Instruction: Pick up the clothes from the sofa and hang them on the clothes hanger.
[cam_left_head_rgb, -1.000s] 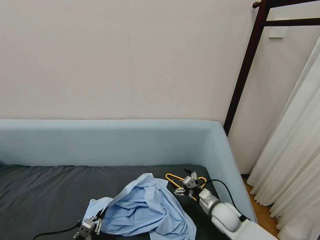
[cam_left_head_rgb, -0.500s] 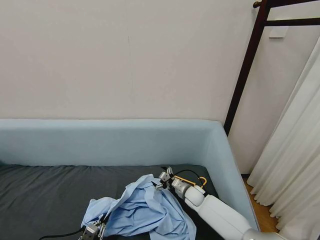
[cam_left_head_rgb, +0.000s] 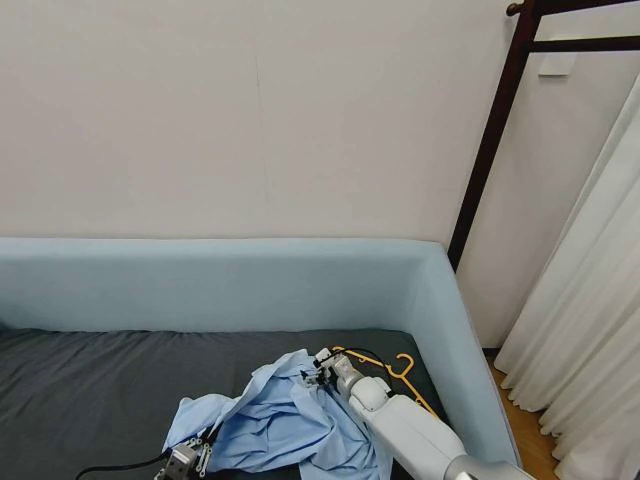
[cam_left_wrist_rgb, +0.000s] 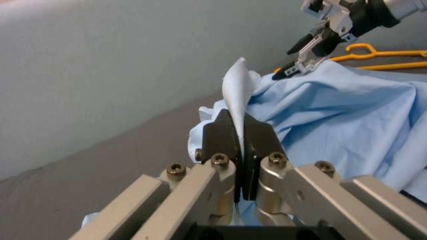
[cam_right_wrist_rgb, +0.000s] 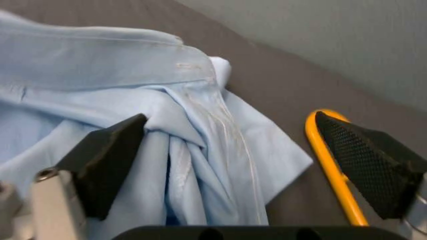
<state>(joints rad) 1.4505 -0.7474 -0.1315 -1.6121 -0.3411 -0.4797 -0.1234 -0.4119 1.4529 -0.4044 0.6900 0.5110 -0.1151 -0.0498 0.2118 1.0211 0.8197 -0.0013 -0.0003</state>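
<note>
Pale plaster wall fills the background, with a dark wooden clothes stand (cam_left_head_rgb: 493, 130) rising at the far right beside a white curtain (cam_left_head_rgb: 590, 330). Below runs the sofa (cam_left_head_rgb: 300, 280), with a light blue back and side wall around a dark grey seat (cam_left_head_rgb: 90, 380).

On the seat, toward the sofa's right end and near its front edge, a light blue shirt (cam_left_head_rgb: 280, 420) lies crumpled in a loose heap. An orange hanger (cam_right_wrist_rgb: 328, 162) rests flat on the seat just beside the shirt, between it and the sofa's right side wall.

At the shirt's left side, close to the seat's front edge, the left claw (cam_left_wrist_rgb: 238, 127) is low over the seat with its black fingers together, clamped on a raised fold of the shirt that stands up in a peak between them.

From the right, the white right arm reaches in, and the right claw (cam_left_head_rgb: 315, 372) is at the top of the heap, on the side facing the sofa's back. Its fingers (cam_right_wrist_rgb: 110, 160) are spread wide apart, with the collar and placket of the shirt lying between them. One finger is over the blue cloth and the other is near the hanger's curved end. Whether the tips touch the cloth cannot be told.
</note>
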